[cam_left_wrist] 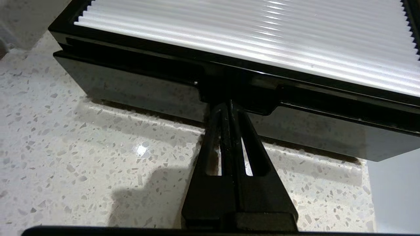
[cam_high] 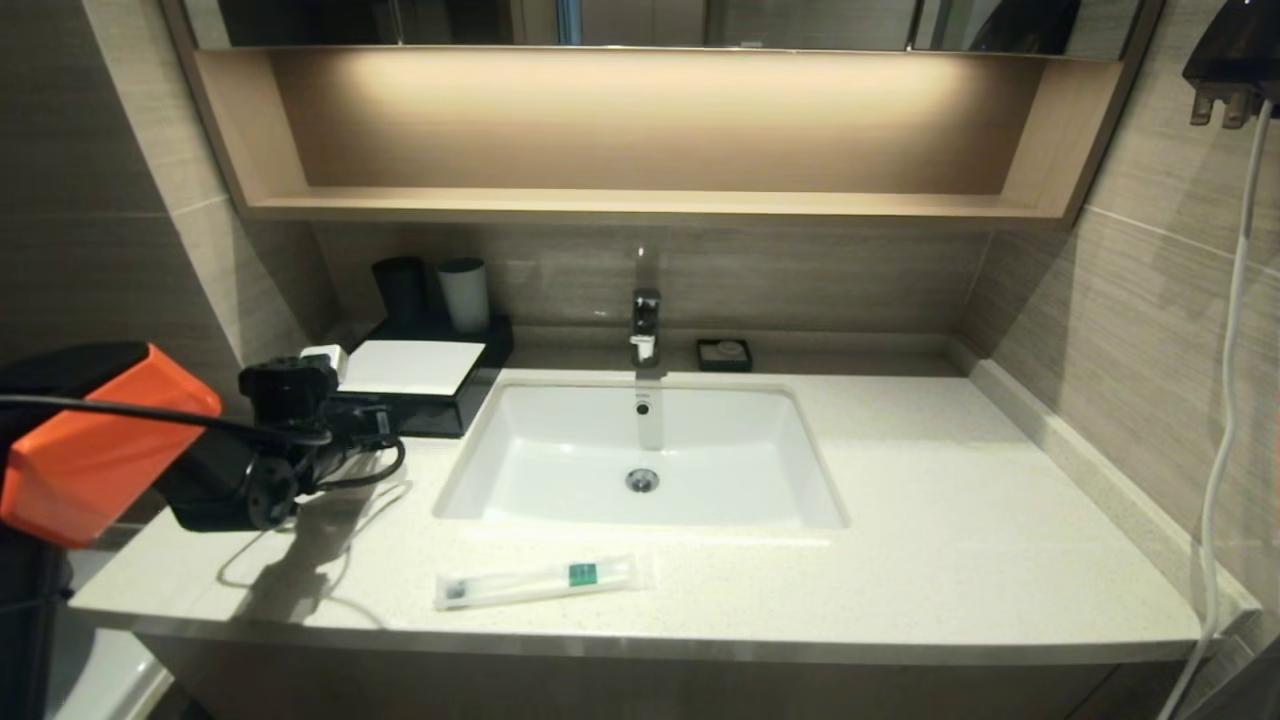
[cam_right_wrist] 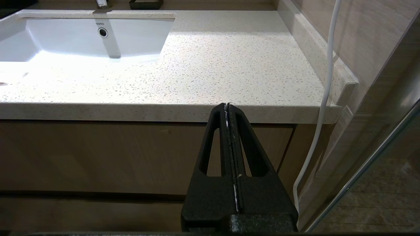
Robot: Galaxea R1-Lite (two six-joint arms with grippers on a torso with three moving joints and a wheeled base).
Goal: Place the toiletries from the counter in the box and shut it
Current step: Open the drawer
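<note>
- Left gripper [cam_left_wrist: 229, 106]: my fingers pressed together, tips at the notch in the middle of the drawer front [cam_left_wrist: 137, 87] of the box [cam_high: 415, 385]; whether they grip anything there, I cannot tell.
- Box: low, black, ribbed white top panel [cam_left_wrist: 262, 36]; sits on the counter [cam_high: 900, 540] at the basin's [cam_high: 640, 460] back-left corner. Drawer appears closed.
- Toothbrush packet [cam_high: 537, 581]: lies flat on the counter in front of the basin, close to the counter's front edge, well apart from the box. Not yet handled.
- Right gripper [cam_right_wrist: 227, 108]: fingers together, holding nothing; parked above and in front of the counter's front edge, right of the basin.
- Risk, as I judge it: glossy drawer front may let my tips slip off the notch; a pull could drag the whole box toward the basin rim rather than open the drawer.
- Risk: thin flat packet near the front edge; a nudge could push it off the counter.
- Open room: bare counter between box and front edge for the drawer to travel; wide bare counter right of the basin.
- Obstacles: two cups [cam_high: 445, 293] behind the box; basin rim just beside it.
</note>
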